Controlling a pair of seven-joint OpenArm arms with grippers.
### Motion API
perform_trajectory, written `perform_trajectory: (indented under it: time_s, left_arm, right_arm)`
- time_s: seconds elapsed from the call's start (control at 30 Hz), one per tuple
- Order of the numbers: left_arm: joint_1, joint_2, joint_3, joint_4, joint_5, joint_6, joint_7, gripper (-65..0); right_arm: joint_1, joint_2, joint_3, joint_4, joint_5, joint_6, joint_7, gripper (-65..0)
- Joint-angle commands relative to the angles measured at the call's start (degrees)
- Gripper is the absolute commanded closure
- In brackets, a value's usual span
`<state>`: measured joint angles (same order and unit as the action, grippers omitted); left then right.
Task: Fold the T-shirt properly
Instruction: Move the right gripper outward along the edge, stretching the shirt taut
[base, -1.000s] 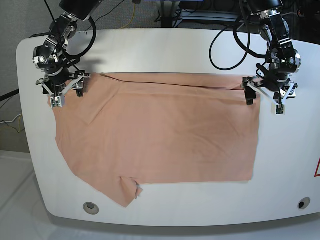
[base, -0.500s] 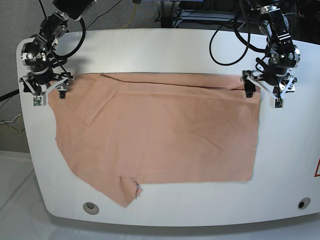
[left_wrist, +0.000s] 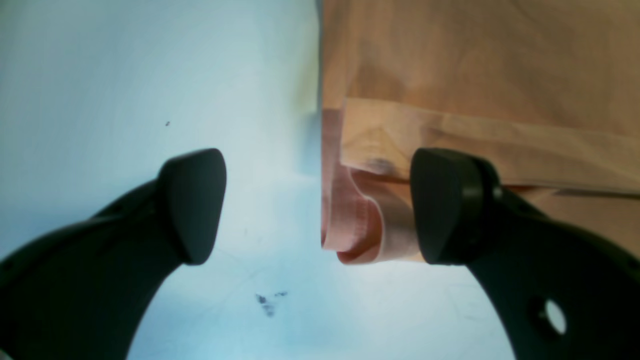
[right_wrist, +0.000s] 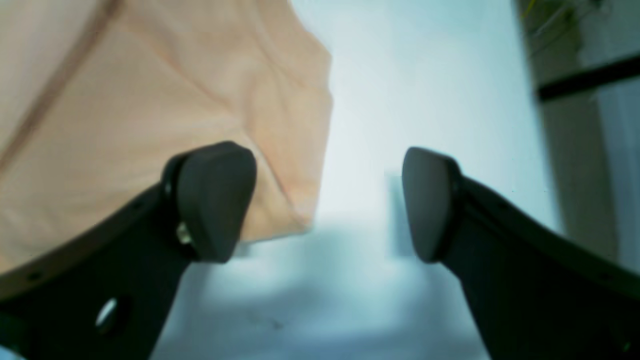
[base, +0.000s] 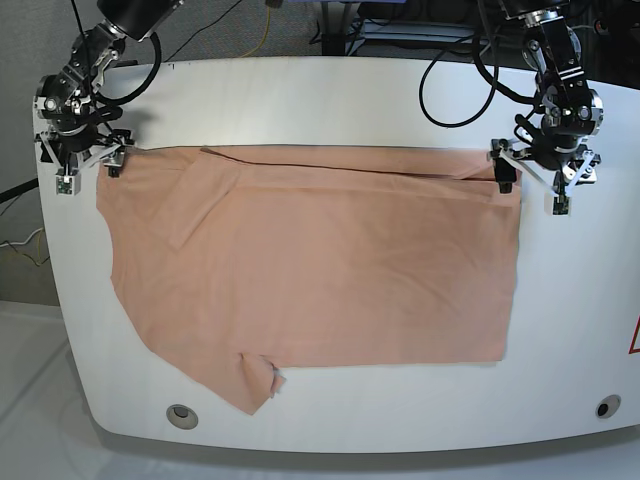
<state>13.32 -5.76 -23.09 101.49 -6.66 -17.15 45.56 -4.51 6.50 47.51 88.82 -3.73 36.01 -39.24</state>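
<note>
Two grippers are seen spread wide and empty: the left gripper (base: 531, 182) at two o'clock of the T-shirt (base: 320, 270), the right gripper (base: 88, 168) at ten o'clock. The T-shirt is laid flat across the white table (base: 330, 90), its corners just beside both.

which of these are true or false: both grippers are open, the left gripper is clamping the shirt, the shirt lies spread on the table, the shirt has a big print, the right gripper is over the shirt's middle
1. Both grippers are open. True: the left gripper and the right gripper each show a wide gap.
2. The left gripper is clamping the T-shirt. False: its jaws straddle a layered corner without closing on it.
3. The T-shirt lies spread on the table. True.
4. The T-shirt has a big print. False: it is plain peach.
5. The right gripper is over the T-shirt's middle. False: it is at a far corner.
</note>
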Motion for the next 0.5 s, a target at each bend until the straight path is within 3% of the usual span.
perform_trajectory:
  time_s: [0.0, 0.23, 0.47]
  left_arm:
    - [-0.53, -0.61, -0.16, 1.32, -0.33, -0.04, -1.12, -53.2]
    - [-0.53, -0.61, -0.16, 1.32, -0.33, -0.04, -1.12, -53.2]
    - [-0.53, -0.61, -0.25, 1.32, -0.25, -0.04, -1.12, -53.2]
  right_arm:
    - [1.3, 0.84, 1.15, -0.33, 0.61, 0.08, 1.13, -46.6]
    - [1.66, 0.57, 3.7, -4.2, 5.79, 0.08, 1.13, -46.6]
    - [1.66, 1.45, 3.61, -6.84, 6.32, 0.08, 1.13, -46.6]
